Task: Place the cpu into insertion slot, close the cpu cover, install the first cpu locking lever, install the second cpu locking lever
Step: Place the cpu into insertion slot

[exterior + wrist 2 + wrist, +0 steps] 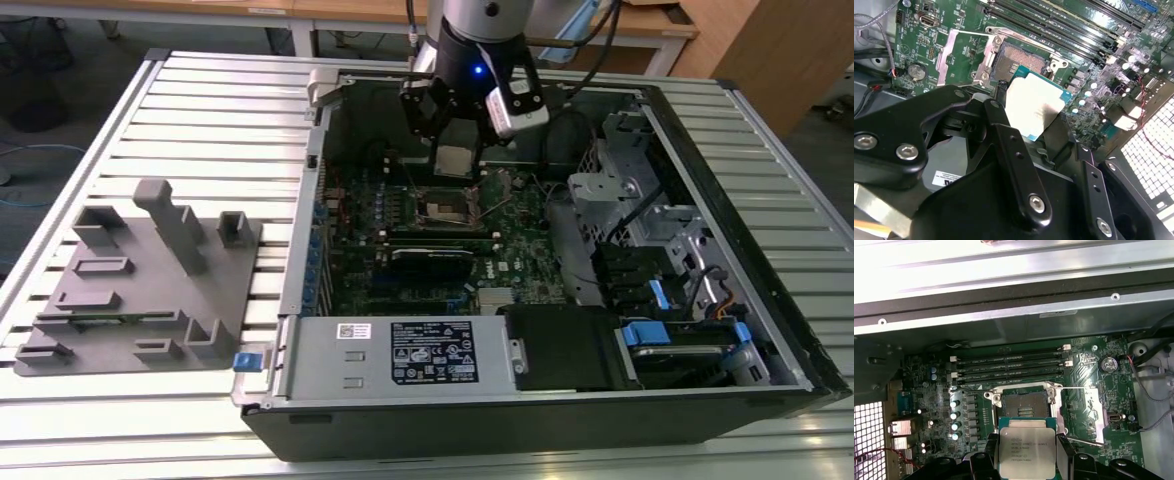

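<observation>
Over the open computer case (pixel 534 440) lying on the slatted table (pixel 200 120), the exterior view has the hand (pixel 454 150) pinching the cpu (pixel 454 165) just above the insertion slot (pixel 445 207), clear of it. The chip hangs steeply tilted, with its pale metal face toward this camera and its lower edge pointing down at the slot. A grey fixture block (pixel 134 290) sits on the table to the exterior view's left, close beside the case.

In the second wrist view, black fingers (pixel 999 115) clamp opposite edges of the cpu (pixel 1034 105). Its contact underside faces the camera. Its green-rimmed far edge points at the insertion slot (pixel 1021 59), just short of it. The cpu cover (pixel 949 55) is swung open beside the slot.

In the first wrist view, the cpu (pixel 1026 450) looks a little longer along the fingers (pixel 985 465) than across. Its free edge is near the insertion slot (pixel 1025 404). The cpu cover (pixel 1093 410) lies folded open beside the slot, with a thin wire locking lever (pixel 1081 441) along it.
</observation>
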Motion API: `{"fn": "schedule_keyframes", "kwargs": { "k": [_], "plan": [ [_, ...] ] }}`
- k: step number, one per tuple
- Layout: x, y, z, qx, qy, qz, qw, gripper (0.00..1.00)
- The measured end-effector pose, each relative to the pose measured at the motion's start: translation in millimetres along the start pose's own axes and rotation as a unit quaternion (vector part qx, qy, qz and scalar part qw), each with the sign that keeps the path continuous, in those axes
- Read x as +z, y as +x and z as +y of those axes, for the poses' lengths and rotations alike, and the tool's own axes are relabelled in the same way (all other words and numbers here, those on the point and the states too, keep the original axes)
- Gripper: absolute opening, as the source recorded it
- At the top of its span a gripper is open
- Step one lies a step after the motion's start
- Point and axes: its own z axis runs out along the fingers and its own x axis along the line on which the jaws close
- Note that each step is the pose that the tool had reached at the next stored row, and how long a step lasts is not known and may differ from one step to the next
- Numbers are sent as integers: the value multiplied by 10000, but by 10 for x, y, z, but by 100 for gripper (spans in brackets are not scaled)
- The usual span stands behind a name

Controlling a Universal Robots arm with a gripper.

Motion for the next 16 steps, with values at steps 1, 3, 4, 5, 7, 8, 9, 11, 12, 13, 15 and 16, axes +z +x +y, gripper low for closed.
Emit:
{"fn": "schedule_keyframes", "kwargs": {
  "k": [1, 3, 4, 5, 7, 8, 9, 11, 12, 13, 15, 16],
  "plan": [
    [1, 0, 0, 13, 0, -1, 10000, 54],
    [3, 0, 0, 36, 0, -3, 10000, 54],
    [4, 0, 0, 47, -1, -4, 10000, 54],
    [5, 0, 0, 59, -1, -5, 10000, 54],
    [6, 0, -1, 79, -1, -7, 10000, 54],
    [7, 0, -1, 88, -1, -8, 10000, 54],
    [7, 0, -1, 97, -1, -8, 10000, 54],
    [9, 0, -1, 114, -2, -10, 9999, 54],
    [9, 0, -1, 122, -2, -11, 9999, 54],
    [9, 0, -1, 130, -2, -11, 9999, 54],
    [10, 0, -1, 143, -2, -12, 9999, 54],
    [11, 0, -1, 149, -2, -13, 9999, 54]
  ]
}}
